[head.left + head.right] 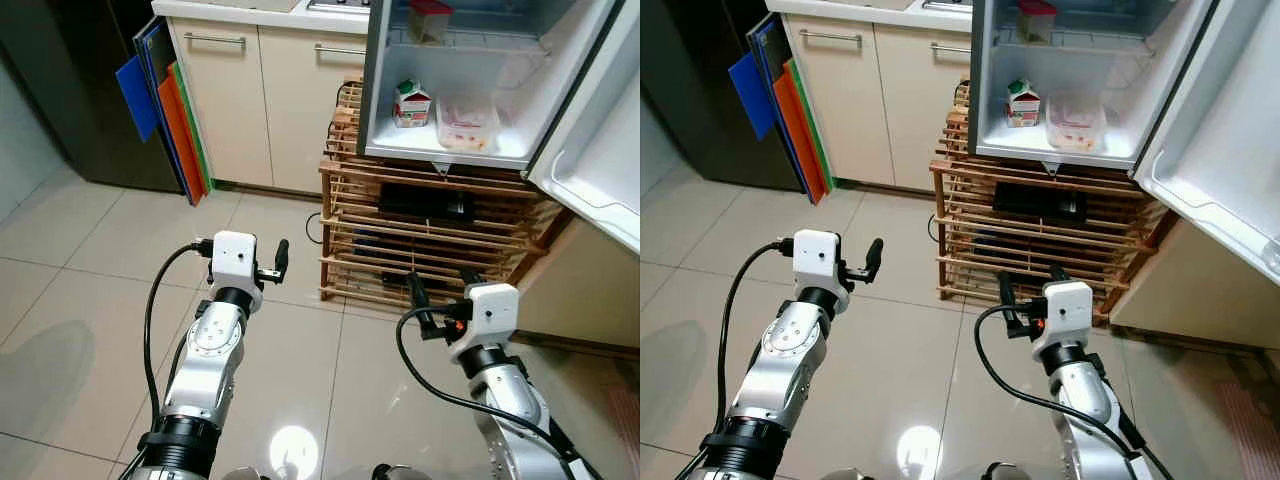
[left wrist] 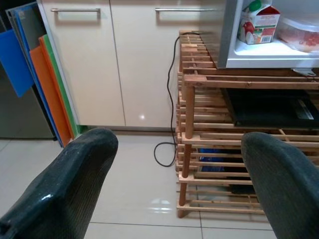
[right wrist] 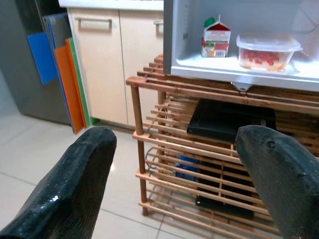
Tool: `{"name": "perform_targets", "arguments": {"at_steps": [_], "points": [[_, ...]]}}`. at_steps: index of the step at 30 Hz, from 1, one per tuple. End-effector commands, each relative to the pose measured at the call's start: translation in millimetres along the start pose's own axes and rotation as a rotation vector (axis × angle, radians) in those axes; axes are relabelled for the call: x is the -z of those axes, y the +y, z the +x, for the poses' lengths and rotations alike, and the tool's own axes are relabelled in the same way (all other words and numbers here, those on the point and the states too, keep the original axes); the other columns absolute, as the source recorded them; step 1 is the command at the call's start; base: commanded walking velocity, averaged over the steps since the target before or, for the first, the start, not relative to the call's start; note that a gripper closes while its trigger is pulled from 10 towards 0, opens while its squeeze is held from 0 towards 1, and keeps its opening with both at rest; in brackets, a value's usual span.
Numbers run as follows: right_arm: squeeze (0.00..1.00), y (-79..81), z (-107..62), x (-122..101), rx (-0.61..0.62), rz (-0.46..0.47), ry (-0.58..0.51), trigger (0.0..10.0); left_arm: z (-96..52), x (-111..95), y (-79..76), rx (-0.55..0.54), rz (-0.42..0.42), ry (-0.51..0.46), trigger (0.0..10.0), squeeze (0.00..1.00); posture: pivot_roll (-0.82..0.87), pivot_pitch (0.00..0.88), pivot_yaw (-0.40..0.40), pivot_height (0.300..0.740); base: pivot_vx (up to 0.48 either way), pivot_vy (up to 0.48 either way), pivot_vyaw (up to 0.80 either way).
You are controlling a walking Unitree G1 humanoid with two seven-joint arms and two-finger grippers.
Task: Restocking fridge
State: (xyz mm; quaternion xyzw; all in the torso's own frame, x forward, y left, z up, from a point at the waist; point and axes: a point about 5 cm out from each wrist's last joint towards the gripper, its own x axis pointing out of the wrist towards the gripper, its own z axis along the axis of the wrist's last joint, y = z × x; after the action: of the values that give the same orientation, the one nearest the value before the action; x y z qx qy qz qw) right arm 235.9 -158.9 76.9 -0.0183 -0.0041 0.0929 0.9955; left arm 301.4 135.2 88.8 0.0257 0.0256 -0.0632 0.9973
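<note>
Both my hands, left hand (image 1: 280, 262) and right hand (image 1: 440, 296), wide and empty; I'd fetch stock before nearing the fridge (image 1: 460, 150) shelf's front edge.

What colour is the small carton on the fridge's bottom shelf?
The carton is mostly white with red sides and a green top, clearest in the right wrist view.

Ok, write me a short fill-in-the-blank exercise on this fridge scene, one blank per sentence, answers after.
1. The small fridge stands on a slatted rack made of ____.
2. Its door is ____.
3. Beside the clear food container on the bottom shelf stands a ____.
4. The jaws of the left gripper and of the right gripper hold ____.

Answers: wood; open; carton; nothing
</note>
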Motion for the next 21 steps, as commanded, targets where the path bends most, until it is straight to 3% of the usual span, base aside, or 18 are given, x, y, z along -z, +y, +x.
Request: {"name": "perform_targets", "arguments": {"at_steps": [1,4,7,10,12,13,16,21], "points": [[0.0,7.2,-1.5,5,-0.054,-0.041,0.038,10.0,2.1,-3,-0.2,-0.001,0.01,-0.009,10.0,0.0,0.03,0.048,0.008,0.74,0.0,0.0,0.0],[0.0,5.4,4.0,2,-0.03,-0.052,0.036,10.0,1.3,-2,-1.3,-0.001,0.009,-0.005,10.0,0.0,0.03,0.049,0.008,0.74,0.0,0.0,0.0],[0.0,7.7,20.5,-11,0.003,-0.011,-0.016,10.0,0.1,-2,2.7,-0.01,0.003,-0.003,10.0,0.0,0.04,0.042,0.014,0.74,0.0,0.0,0.0],[0.0,5.8,23.5,-17,0.049,-0.001,-0.041,10.0,-0.7,-5,6.4,-0.017,-0.007,-0.011,10.0,0.0,0.05,0.042,0.021,0.74,0.0,0.0,0.0],[0.0,3.8,23.0,-18,0.079,0.012,-0.043,10.0,-2.0,-6,10.2,-0.022,-0.008,-0.013,10.0,0.0,0.04,0.042,0.022,0.74,0.0,0.0,0.0],[0.0,-5.4,16.8,-16,0.15,0.031,-0.044,10.0,-8.4,-7,23.9,-0.055,-0.001,-0.013,10.0,0.0,0.04,0.045,0.026,0.74,0.0,0.0,0.0],[0.0,-14.0,8.2,-14,0.209,0.031,-0.041,10.0,-15.8,-2,36.1,-0.086,-0.008,0.011,10.0,0.0,0.04,0.046,0.031,0.74,0.0,0.0,0.0],[0.0,-18.2,-2.5,-9,0.258,0.014,-0.029,10.0,-14.5,2,31.8,-0.078,-0.031,0.037,10.0,0.0,0.04,0.044,0.046,0.74,0.0,0.0,0.0]]}}
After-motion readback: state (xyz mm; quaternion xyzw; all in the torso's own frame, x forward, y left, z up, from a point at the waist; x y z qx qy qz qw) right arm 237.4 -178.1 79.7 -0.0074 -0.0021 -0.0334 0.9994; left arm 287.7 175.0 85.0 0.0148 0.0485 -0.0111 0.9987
